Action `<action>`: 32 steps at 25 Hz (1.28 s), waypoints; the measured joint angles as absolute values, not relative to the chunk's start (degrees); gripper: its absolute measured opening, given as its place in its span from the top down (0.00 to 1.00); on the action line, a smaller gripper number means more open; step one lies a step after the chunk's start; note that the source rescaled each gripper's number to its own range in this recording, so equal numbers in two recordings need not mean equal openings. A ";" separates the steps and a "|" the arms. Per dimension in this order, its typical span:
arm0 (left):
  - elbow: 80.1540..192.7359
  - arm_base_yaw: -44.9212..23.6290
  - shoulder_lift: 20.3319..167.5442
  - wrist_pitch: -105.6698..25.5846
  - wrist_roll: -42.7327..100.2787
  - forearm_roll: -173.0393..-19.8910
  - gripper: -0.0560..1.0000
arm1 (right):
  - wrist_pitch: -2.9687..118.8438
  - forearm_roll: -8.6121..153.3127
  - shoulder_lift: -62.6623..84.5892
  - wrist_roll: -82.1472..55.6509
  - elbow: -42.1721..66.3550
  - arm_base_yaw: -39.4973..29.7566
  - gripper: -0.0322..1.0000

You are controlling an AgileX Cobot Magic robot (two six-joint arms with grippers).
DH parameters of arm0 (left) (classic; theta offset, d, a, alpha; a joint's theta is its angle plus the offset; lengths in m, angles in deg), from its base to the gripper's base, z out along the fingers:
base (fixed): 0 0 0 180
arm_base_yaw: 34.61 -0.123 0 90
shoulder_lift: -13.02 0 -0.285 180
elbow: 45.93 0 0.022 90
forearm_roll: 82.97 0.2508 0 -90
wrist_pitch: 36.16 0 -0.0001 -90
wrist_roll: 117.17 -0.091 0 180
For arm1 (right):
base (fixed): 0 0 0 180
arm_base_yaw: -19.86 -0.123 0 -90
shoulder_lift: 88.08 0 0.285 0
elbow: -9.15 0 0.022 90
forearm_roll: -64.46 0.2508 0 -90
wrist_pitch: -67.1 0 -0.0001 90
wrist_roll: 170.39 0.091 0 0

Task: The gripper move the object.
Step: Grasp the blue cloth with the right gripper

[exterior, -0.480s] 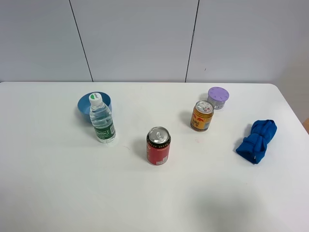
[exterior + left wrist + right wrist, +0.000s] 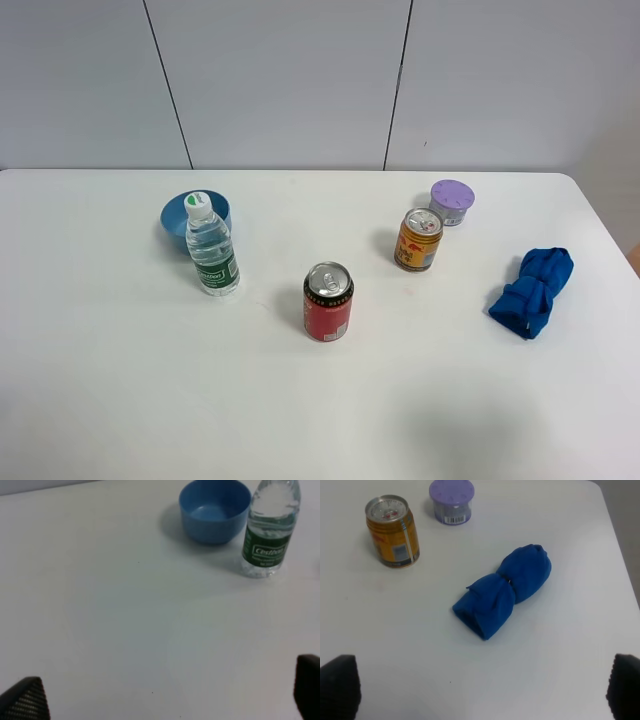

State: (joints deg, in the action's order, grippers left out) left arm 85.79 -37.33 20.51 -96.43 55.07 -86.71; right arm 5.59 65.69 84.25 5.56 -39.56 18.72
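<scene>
On the white table (image 2: 120,380) stand a red can (image 2: 328,302), an orange can (image 2: 418,240), a purple lidded jar (image 2: 452,202), a water bottle (image 2: 211,245) and a blue bowl (image 2: 180,220) behind it. A rolled blue cloth (image 2: 532,291) lies at the right. Neither arm shows in the exterior high view. My left gripper (image 2: 165,700) is open and empty, well short of the bottle (image 2: 267,530) and bowl (image 2: 215,510). My right gripper (image 2: 480,685) is open and empty, short of the blue cloth (image 2: 502,597); the orange can (image 2: 392,532) and jar (image 2: 451,502) stand beyond.
The table's right edge (image 2: 620,555) runs close to the cloth. A grey panelled wall (image 2: 300,80) stands behind the table's far edge.
</scene>
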 joint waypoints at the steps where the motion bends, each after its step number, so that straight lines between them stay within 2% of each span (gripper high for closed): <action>1: 85.79 -37.33 20.51 -96.43 55.07 -86.71 0.00 | 5.59 65.69 84.25 5.56 -39.56 18.72 0.01; 6: 85.79 -37.33 20.51 -96.43 55.07 -86.71 0.00 | 5.59 65.69 84.25 6.62 -39.56 18.72 0.01; 17: 85.79 -37.33 20.51 -96.43 55.07 -86.71 0.00 | 5.98 64.46 84.25 19.67 -39.56 18.72 0.01; 23: 85.79 -37.33 20.51 -96.43 55.07 -86.71 0.00 | 5.98 63.92 84.10 20.95 -39.56 18.72 0.01; 27: 85.79 -37.33 20.51 -96.43 55.07 -86.71 0.00 | 5.98 63.88 77.36 21.33 -38.95 18.72 0.01; 32: 85.79 -37.33 20.51 -96.43 55.07 -86.71 0.00 | 6.98 63.88 64.22 24.38 -32.34 18.72 0.01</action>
State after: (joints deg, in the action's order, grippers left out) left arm 85.79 -37.33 20.51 -96.43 55.07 -86.71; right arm 6.98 63.88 64.22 24.38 -32.34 18.72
